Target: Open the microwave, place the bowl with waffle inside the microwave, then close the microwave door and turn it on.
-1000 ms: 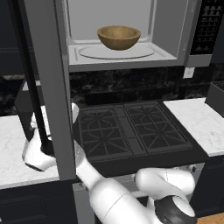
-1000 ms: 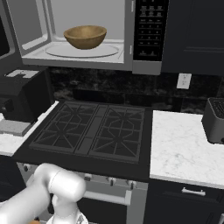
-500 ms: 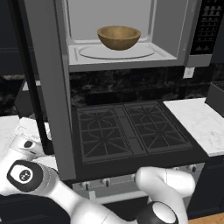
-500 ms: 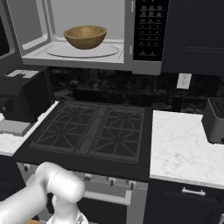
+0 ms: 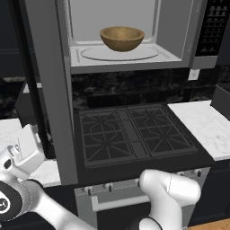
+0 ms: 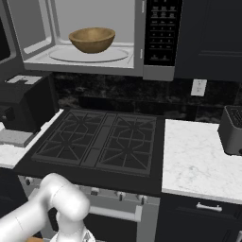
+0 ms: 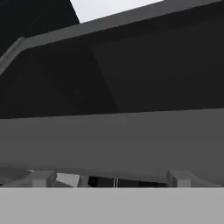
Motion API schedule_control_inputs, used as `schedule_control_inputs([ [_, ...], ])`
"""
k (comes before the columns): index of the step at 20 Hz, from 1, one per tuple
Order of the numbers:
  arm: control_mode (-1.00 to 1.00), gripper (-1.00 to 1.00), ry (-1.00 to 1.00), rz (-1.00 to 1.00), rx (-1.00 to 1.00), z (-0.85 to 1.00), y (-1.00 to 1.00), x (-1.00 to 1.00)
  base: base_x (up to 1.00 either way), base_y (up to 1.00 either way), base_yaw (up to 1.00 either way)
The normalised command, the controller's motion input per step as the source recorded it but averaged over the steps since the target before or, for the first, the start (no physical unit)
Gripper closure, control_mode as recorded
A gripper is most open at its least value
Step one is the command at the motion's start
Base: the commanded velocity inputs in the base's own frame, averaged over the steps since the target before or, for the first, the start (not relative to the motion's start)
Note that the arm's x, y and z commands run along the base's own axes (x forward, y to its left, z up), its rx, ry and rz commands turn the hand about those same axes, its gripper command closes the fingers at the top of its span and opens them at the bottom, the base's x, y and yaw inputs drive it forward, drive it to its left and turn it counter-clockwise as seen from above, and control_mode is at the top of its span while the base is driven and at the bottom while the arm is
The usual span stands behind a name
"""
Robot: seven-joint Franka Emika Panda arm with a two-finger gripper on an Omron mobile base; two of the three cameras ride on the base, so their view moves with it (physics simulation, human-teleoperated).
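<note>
The microwave (image 5: 179, 49) hangs open above the stove. The wooden bowl (image 5: 122, 38) rests on the round plate inside it, and appears again in the right base view as the bowl (image 6: 92, 39). The bowl's walls hide the waffle. The microwave door (image 5: 49, 90) stands swung out to the left, seen almost edge-on. My white hand (image 5: 24, 150) is low on the left, on the outer side of that door. In the hand view my gripper (image 7: 109, 179) is open, fingertips wide apart, with the door's grey frame (image 7: 131, 135) and dark glass close in front and nothing between the fingers.
The black button panel (image 6: 160, 33) sits at the microwave's right. A black gas stove (image 6: 99, 139) lies below it. A small black appliance (image 6: 21, 106) stands on the left counter and a toaster (image 6: 232, 130) on the marble counter at the right.
My arm has swung left and lower, its elbow now near the bottom left corner of the left base view. The hand stays beside the open door. The bowl has not moved.
</note>
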Motion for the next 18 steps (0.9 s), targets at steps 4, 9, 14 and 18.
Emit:
schedule_control_inputs([
  [4,-1.0,-1.0,-0.1,-0.32,0.01,0.28,-0.33,-0.27,0.0,0.0,0.0],
  [9,-1.0,-1.0,-0.11,-0.17,0.01,0.14,-0.49,-0.31,0.0,0.0,0.0],
  [14,-1.0,-1.0,-0.14,-0.12,0.02,0.02,-0.71,-0.41,0.0,0.0,0.0],
  [18,-1.0,-1.0,-0.08,-0.1,0.06,0.17,-0.75,-0.38,0.0,0.0,0.0],
])
